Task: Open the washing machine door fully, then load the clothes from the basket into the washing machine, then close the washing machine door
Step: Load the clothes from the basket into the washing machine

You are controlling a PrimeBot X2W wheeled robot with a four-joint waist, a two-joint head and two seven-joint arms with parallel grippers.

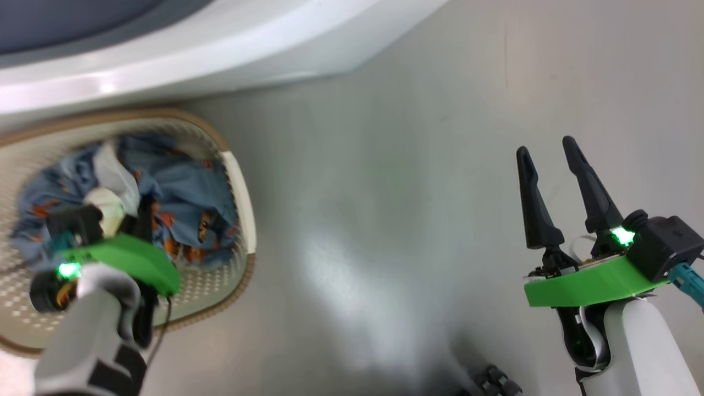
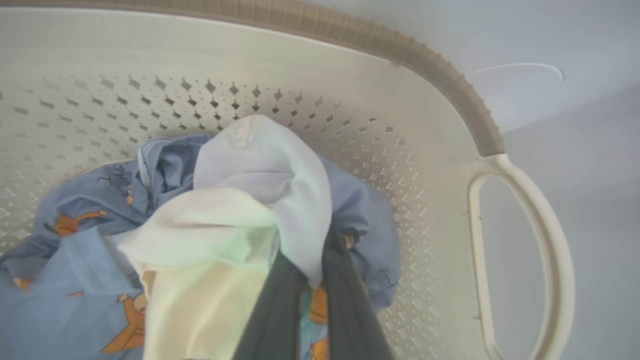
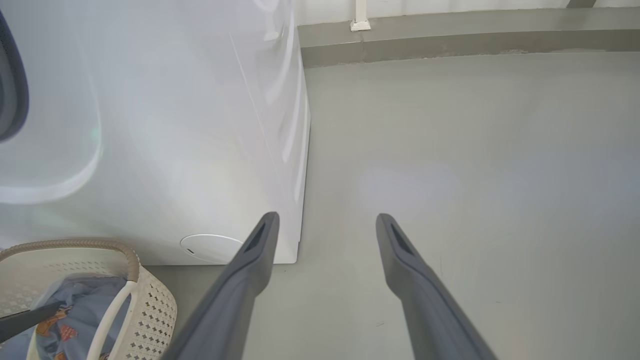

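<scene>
The cream basket (image 1: 242, 198) with its brown rim stands on the floor in front of the white washing machine (image 1: 220, 60). It holds the clothes (image 1: 181, 192): blue printed fabric with a white and a cream piece on top. My left gripper (image 1: 132, 217) reaches down into the basket. In the left wrist view, this gripper (image 2: 312, 292) is shut on the white and cream pieces of the clothes (image 2: 260, 200), which bunch up over its fingertips. My right gripper (image 1: 550, 165) hangs open over bare floor to the right, holding nothing. The washing machine door is out of view.
A grey curved band of the machine's front opening (image 1: 82, 22) shows at the top left. The machine's round cap (image 3: 210, 247) sits low on its front panel, just behind the basket (image 3: 150, 310). Grey floor (image 3: 450, 175) runs to a wall skirting (image 3: 450, 42).
</scene>
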